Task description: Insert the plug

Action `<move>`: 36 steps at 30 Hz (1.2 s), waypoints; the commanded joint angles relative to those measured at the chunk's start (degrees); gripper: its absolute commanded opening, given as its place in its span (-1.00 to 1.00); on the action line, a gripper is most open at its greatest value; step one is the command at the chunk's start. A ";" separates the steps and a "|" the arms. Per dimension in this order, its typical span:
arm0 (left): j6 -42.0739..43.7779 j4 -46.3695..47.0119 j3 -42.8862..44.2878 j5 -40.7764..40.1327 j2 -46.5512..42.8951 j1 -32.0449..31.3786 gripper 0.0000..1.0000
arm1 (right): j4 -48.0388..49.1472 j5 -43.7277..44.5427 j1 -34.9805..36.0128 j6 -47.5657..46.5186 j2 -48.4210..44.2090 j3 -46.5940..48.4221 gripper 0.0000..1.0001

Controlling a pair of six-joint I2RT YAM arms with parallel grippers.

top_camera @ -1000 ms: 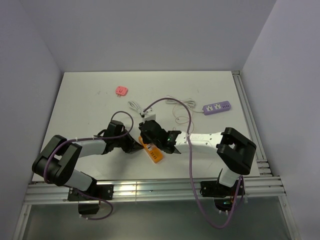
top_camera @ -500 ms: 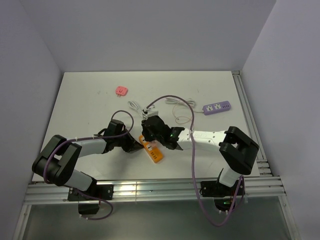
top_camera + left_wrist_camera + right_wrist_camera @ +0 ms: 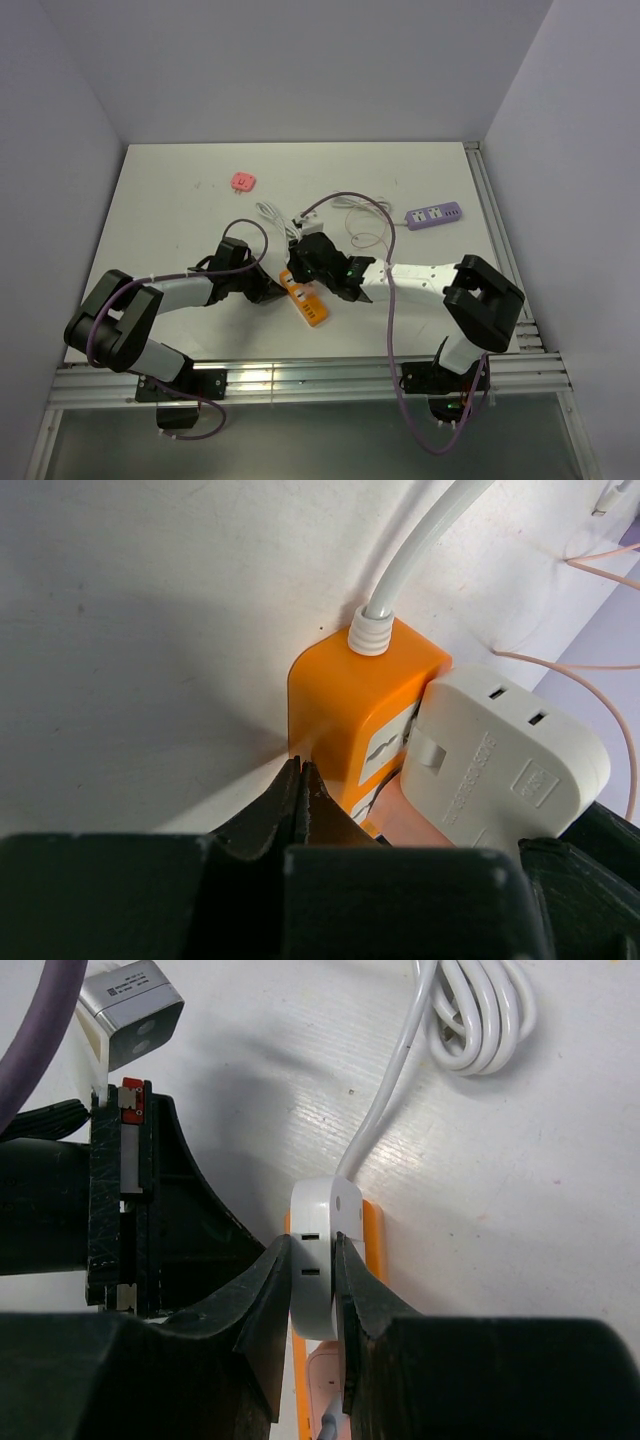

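White plastic plug point(image 3: 320, 1215) sits pinched between the two fingers point(image 3: 262, 1305) of the right gripper point(image 3: 312, 1255), one finger on each flat side, its underside against the top face of the orange power strip point(image 3: 372, 1235) lying near the middle of the table point(image 3: 170, 200); I cannot tell whether the prongs are in. Alongside, the left gripper point(image 3: 301, 780) has its fingers pressed together on nothing, tips low just beside the strip's end where the white cord point(image 3: 425, 545) comes out.
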 commanded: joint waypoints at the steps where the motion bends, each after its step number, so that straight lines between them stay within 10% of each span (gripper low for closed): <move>1: 0.49 1.40 1.57 -0.65 -1.04 -0.18 -0.99 | -15.69 0.08 -0.63 -0.88 2.94 -5.08 -1.00; 11: 0.40 1.93 1.39 -0.56 -1.30 -0.18 -0.99 | -15.52 1.14 -0.63 -0.88 1.10 -5.87 -1.00; 23: 0.40 1.49 0.69 -0.91 -2.44 -0.18 -0.99 | -17.62 2.54 -0.46 -3.25 -0.14 1.15 0.03; 36: 1.89 -1.23 1.04 -2.75 -4.99 -0.18 -0.99 | -26.14 4.57 -0.63 -8.09 -1.81 16.27 0.27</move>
